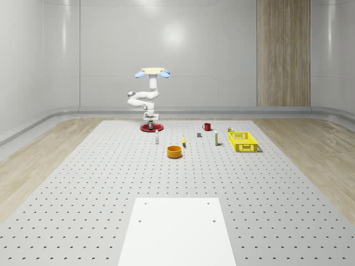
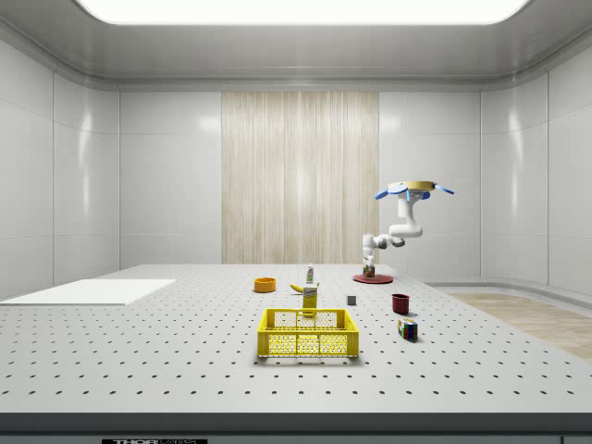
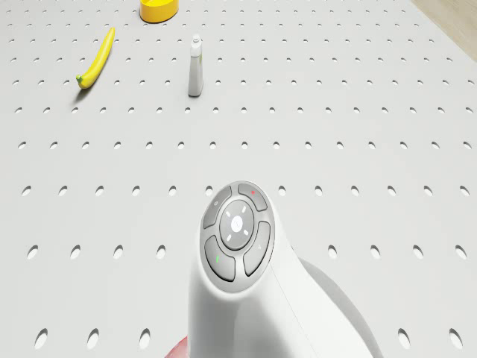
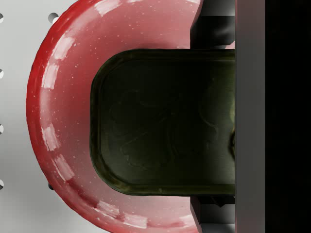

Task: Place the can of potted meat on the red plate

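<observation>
The drone (image 1: 152,72) hovers above the red plate (image 1: 150,129) at the far side of the perforated table, with its white arm folded down towards the plate. My gripper (image 1: 150,119) hangs just over the plate and is shut on the can of potted meat (image 4: 165,121). In the wrist view, the can's dark rounded top covers the middle of the red plate (image 4: 63,97), and one grey finger (image 4: 250,116) presses against the can on each side. In the side view, the can (image 2: 370,271) sits low over the plate (image 2: 372,277). I cannot tell whether the can touches the plate.
Near the plate stand a small white bottle (image 1: 157,137), a banana (image 1: 183,141) and an orange bowl (image 1: 175,151). Towards the whole-scene view's right are a red mug (image 1: 207,127), small boxes and a yellow basket (image 1: 242,141). A white sheet (image 1: 176,233) lies at the near edge.
</observation>
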Robot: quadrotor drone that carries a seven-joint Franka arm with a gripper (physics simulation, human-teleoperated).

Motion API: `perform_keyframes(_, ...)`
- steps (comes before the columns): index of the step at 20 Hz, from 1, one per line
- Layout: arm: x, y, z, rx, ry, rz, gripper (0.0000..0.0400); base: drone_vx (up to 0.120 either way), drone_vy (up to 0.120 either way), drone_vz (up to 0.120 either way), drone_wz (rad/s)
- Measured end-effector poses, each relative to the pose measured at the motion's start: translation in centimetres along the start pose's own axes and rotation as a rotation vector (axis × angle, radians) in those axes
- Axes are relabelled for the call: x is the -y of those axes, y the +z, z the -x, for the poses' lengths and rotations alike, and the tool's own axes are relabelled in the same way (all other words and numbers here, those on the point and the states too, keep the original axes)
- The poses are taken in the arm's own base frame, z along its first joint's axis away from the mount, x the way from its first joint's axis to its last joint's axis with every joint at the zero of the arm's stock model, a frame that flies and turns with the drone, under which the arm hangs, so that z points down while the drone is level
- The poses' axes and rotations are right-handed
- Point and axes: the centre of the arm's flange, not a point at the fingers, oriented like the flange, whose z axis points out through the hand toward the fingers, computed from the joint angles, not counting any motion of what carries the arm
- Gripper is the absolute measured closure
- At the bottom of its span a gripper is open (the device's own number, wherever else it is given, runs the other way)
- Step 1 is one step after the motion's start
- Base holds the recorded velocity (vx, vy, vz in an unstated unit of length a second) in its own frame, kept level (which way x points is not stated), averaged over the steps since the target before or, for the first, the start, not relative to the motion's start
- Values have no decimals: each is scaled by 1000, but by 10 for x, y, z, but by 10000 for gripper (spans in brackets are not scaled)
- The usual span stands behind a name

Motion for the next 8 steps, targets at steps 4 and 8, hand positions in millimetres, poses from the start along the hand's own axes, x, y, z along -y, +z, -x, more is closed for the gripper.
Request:
perform_keyframes(4,0,-10,0,1,0,0,7,0,0,0,0)
perform_keyframes(8,0,-14,0,1,0,-1,3,0,0,0,0)
